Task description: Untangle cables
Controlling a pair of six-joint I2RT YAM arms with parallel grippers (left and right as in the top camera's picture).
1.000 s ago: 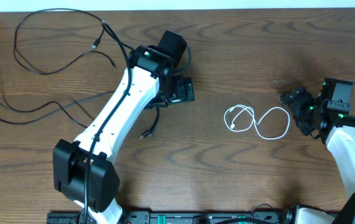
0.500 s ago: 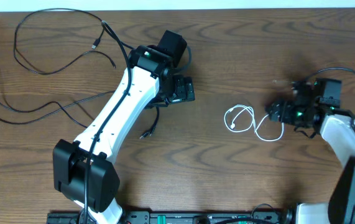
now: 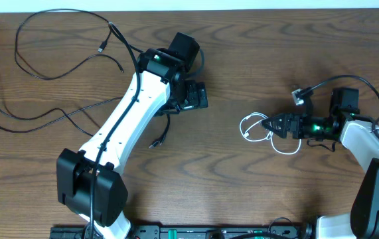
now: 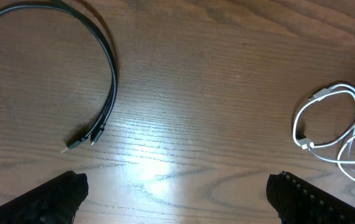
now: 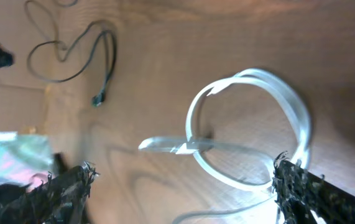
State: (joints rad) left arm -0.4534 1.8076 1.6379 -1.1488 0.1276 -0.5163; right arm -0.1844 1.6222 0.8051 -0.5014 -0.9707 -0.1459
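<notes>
A white cable (image 3: 250, 126) lies in loops right of the table's centre; it also shows in the left wrist view as a white cable (image 4: 329, 124) and, blurred, in the right wrist view as a white cable (image 5: 252, 118). My right gripper (image 3: 269, 124) reaches left, low over its right loop. The right gripper (image 5: 183, 199) stands open, and a strand runs close by its right finger (image 5: 314, 199). Long black cables (image 3: 50, 63) sprawl at the far left. One black cable end (image 4: 96, 118) lies ahead of my left gripper (image 4: 177, 208), which is open with bare wood between its fingers. Seen from overhead, the left gripper (image 3: 192, 98) hovers near the table's centre.
The left arm (image 3: 126, 119) stretches diagonally from the front left base. The right arm's own black lead (image 3: 322, 83) arcs above its wrist. A pale surface borders the table's far edge (image 3: 189, 5). A black plug end (image 3: 156, 141) lies beside the left arm.
My right arm has swung left from the table's right edge, and its gripper now sits over the white cable's right loop. The left arm and the black cables have not moved.
</notes>
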